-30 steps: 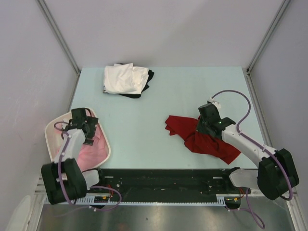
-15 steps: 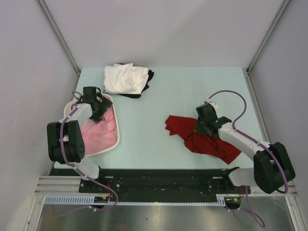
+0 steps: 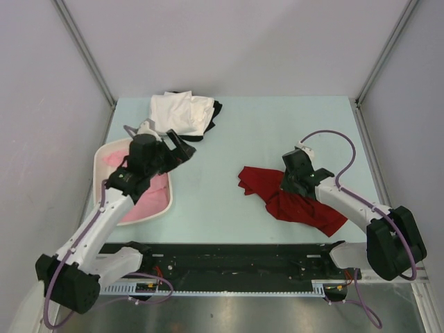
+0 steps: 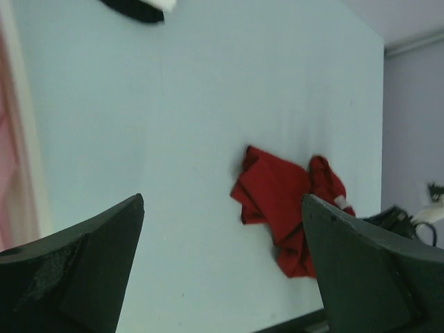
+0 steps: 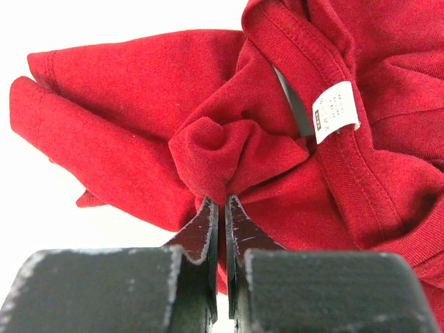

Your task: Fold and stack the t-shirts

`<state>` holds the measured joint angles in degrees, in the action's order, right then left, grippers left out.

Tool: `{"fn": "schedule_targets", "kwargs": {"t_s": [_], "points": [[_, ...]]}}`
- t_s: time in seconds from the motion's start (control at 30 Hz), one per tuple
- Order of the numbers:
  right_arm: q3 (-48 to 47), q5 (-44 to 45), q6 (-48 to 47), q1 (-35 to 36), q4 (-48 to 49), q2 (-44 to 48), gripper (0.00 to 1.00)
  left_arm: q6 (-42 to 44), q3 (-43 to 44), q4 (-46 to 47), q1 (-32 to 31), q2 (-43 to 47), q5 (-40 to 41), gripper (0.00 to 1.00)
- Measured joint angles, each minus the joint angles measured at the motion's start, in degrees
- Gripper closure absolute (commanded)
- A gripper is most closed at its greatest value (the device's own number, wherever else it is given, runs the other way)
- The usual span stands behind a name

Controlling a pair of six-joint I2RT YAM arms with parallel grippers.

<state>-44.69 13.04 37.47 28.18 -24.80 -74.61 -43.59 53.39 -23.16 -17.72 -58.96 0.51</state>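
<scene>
We see the right hand [image 5: 222, 201] with its fingers pressed together on a bunched fold of the dark red t-shirt [image 5: 125, 118]. The cloth rises straight out of the fingertips. The rest of the shirt lies crumpled on the table [image 3: 277, 132], spreading beyond the hand and to both sides, with the collar and its white label [image 5: 335, 111] just past the fingertips on the right.

We find the left hand [image 3: 182, 149] spread wide and holding nothing, just beside the far corner of the basket [image 3: 96, 166] that holds the pink t-shirt [image 3: 142, 198]. The white t-shirt [image 3: 177, 113], lying on the black t-shirt [image 3: 216, 109], sits just beyond this hand. The red shirt is well apart from it.
</scene>
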Motion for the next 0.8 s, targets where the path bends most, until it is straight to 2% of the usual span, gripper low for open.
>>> {"fn": "schedule_targets", "kwargs": {"t_s": [0.1, 0.2, 0.47, 0.63, 0.8], "points": [[0.0, 0.0, 0.0, 0.1, -0.4, 0.6, 1.0, -1.4, -2.9, 1.6, -4.6, -2.8, -0.8, 0.01], [0.0, 0.3, 0.0, 0.2, -1.1, 2.0, 1.0, -2.7, -5.0, 3.3, -7.5, -10.5, -1.3, 0.02], [0.0, 1.6, 0.0, 0.3, -3.1, 4.5, 1.0, -4.0, -5.3, 6.7, -8.7, -23.2, -0.8, 0.02], [0.0, 1.7, 0.0, 1.0, -3.6, 4.5, 1.0, -3.8, -3.3, 7.9, -5.5, -27.8, 0.2, 0.02], [0.0, 1.9, 0.1, 1.7, -3.8, 4.5, 1.0, -3.3, -2.9, 9.0, 3.9, -28.1, -0.9, 0.02]]}}
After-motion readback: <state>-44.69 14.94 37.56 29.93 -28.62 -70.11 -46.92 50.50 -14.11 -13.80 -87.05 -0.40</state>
